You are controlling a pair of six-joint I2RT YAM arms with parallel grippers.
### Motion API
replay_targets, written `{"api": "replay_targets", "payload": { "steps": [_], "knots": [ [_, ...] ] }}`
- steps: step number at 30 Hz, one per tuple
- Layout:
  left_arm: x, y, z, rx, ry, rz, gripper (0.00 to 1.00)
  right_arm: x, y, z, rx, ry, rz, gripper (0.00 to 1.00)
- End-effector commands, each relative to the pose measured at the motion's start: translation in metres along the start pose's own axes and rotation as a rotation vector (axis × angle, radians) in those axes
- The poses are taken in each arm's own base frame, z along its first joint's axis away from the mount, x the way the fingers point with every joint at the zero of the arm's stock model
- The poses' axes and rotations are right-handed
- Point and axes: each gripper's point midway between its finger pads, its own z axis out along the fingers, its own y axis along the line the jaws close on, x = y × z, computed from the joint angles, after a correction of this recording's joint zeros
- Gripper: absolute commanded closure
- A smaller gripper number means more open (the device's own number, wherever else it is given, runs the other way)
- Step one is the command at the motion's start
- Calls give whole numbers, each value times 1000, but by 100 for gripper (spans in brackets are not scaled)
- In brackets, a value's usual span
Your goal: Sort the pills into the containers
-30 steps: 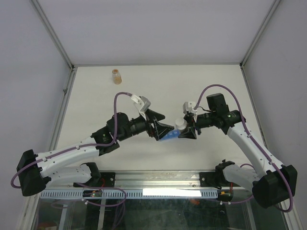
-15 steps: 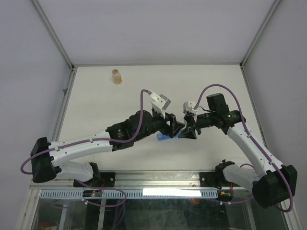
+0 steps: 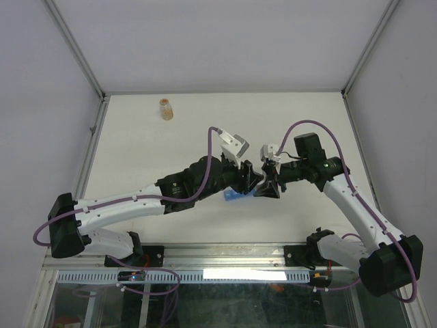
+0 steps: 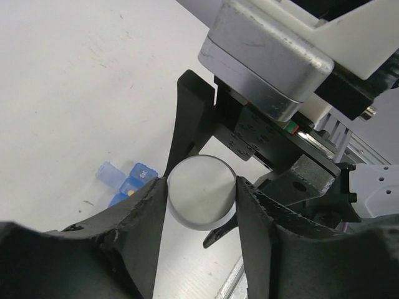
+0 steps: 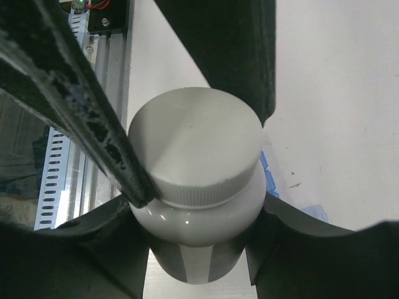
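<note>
1. Lying on the bench (image 3: pixel 136 150), the containers (image 3: pixel 233 197) form a short blue strip just beside the white bottle (image 5: pixel 187 240), on the left arm's side of it. They are partly hidden under the two arms.
2. The white bottle is upright, with its pale round cap (image 5: pixel 194 140) on top.
3. The right tool (image 3: pixel 271 188) grips the white bottle by its body, below the cap, with one finger pressed against each side.
4. The left tool (image 4: pixel 201 182) meets the white bottle from the opposite side. It sits narrow around the cap, with both fingers touching the cap's rim.
5. The base of the white bottle is held clear of the bench.
6. A small amber bottle (image 3: pixel 164 108) stands well apart from the white bottle, farther back and to the left, near the far edge of the bench.
</note>
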Motion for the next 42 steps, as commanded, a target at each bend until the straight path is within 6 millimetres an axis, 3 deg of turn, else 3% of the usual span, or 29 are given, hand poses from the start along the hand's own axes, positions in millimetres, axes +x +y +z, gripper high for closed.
{"api": "replay_targets", "payload": {
  "steps": [1,9,13,19,21,23,25,27,32,36,38,42],
  "knots": [
    [-22,-7,-1,21,-50,41,55,-21,-4,-4,5,-51,-61,100],
    [-11,-18,-9,203,-16,126,81,-22,-3,-4,3,-53,-62,100],
    [10,-17,-22,417,-10,335,95,-22,-1,-4,-2,-57,-66,100],
    [31,-2,-34,637,-26,689,97,-23,1,-4,-15,-63,-75,100],
    [19,6,-30,599,-65,732,92,-23,2,-4,-16,-64,-77,100],
    [-5,14,-27,502,-131,689,50,-24,2,-5,-16,-66,-78,100],
    [-24,15,-34,448,-220,629,18,-24,2,-5,-17,-66,-76,100],
    [-38,17,-46,396,-306,546,2,-24,2,-5,-17,-67,-77,100],
    [-52,19,-66,338,-353,243,1,-24,3,-5,-19,-69,-79,100],
    [-48,30,-58,261,-296,-27,3,-24,2,-5,-19,-68,-77,100],
    [-45,31,-53,219,-266,-72,11,-24,2,-5,-18,-67,-77,100],
    [-42,17,-43,152,-232,-34,17,-23,1,-5,-17,-65,-74,100]
  ]
}}
